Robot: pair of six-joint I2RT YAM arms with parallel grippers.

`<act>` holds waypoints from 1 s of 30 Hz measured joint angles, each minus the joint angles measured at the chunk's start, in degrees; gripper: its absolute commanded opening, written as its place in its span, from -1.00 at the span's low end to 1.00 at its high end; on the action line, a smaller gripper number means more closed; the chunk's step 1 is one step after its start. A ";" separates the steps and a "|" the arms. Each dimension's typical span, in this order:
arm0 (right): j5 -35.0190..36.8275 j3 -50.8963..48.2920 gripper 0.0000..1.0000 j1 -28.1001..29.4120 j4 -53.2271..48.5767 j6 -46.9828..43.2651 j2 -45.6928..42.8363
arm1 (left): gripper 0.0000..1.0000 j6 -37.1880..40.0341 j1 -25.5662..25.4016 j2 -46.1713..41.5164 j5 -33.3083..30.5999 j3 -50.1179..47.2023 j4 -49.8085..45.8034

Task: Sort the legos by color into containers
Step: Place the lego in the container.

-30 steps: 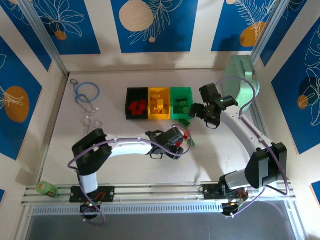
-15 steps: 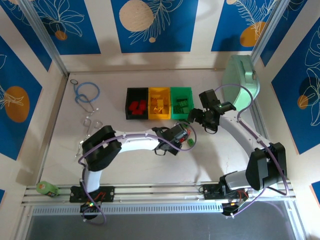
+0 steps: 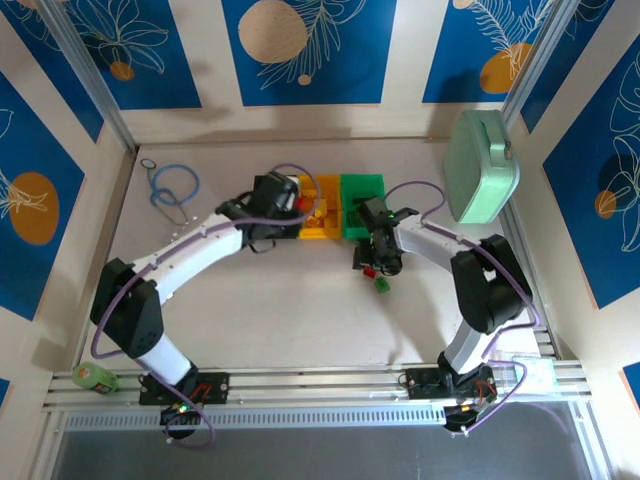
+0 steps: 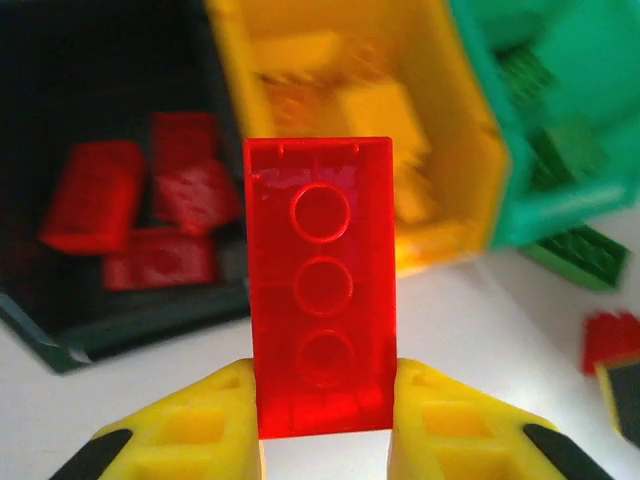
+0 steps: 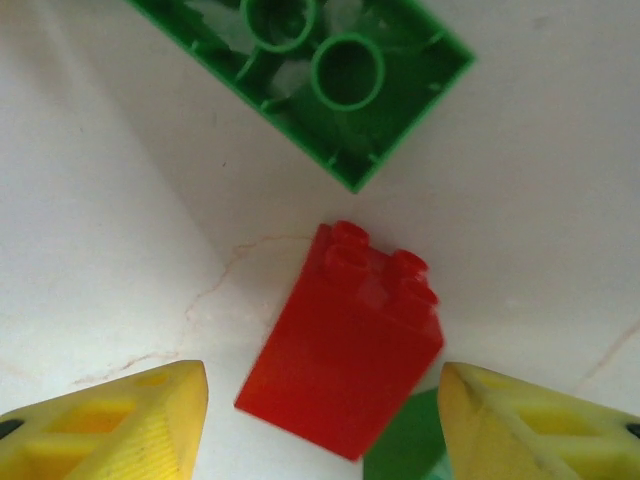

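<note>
Left arm [image 3: 190, 255] swung to black bin [image 4: 130, 328], left jaws holding red brick [image 4: 320, 290], right jaws wide, white table [image 3: 300, 320], blue walls [image 3: 300, 50]

held lego [image 4: 320, 290]: clear red, three ring marks in a row on its face
left gripper [image 4: 322, 425]: yellow fingers, black at the outer edges
black bin [image 4: 130, 330]: black, with red legos [image 4: 150, 215] inside
yellow bin [image 4: 230, 60]: yellow, with yellow and orange legos [image 4: 370, 110] inside
green bin [image 4: 545, 215]: bright green, with green legos [image 4: 525, 70] inside
loose red lego [image 5: 345, 335]: solid red
upturned lego [image 5: 330, 80]: green
right gripper [image 5: 320, 420]: yellow fingers
table [image 5: 100, 220]: off-white, faint hairline veins
case [image 3: 480, 165]: mint green
wall panels [image 3: 300, 50]: blue, white leaf outlines, orange and cream discs
cable loop [image 3: 175, 185]: blue
</note>
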 measured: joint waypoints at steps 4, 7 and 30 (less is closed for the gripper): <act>0.52 1.55 0.08 1.03 0.07 0.68 2.64 | -0.56 2.73 6.51 5.22 0.68 4.48 -2.03; 1.20 2.14 0.02 1.27 0.09 0.94 4.22 | -0.55 4.35 9.18 10.80 1.62 8.55 -3.13; 9.11 15.37 -0.55 11.47 -8.57 3.30 -0.39 | 0.51 6.12 11.65 11.93 4.02 11.37 -6.58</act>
